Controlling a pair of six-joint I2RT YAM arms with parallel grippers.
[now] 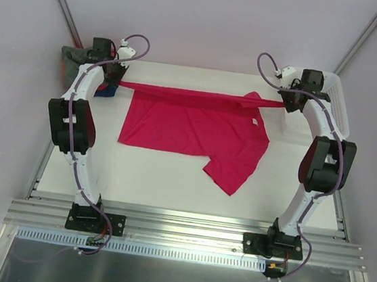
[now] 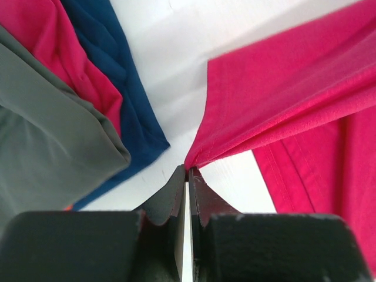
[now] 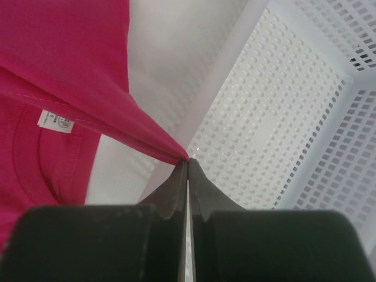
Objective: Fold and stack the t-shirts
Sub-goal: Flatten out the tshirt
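1. Crimson-red short-sleeved t-shirt of soft knit cloth (image 1: pixel 189 131): spread on the flat white table (image 1: pixel 150 177). Its far edge is raised and drawn taut into a straight ridge between the two grippers. One sleeve points toward the near edge, and the white neck label (image 3: pixel 56 121) shows.
2. Left gripper (image 2: pixel 188 170): black jaws pressed together, pinching a gathered corner of the red shirt.
3. Right gripper (image 3: pixel 188 160): jaws pressed together on the opposite pointed corner.
4. Smooth grey-green shirt (image 2: pixel 47 135) piled with a dark blue shirt (image 2: pixel 111 64): far left corner, near the left gripper.
5. White plastic lattice basket (image 3: pixel 282 117): perforated walls, just beside the right gripper.
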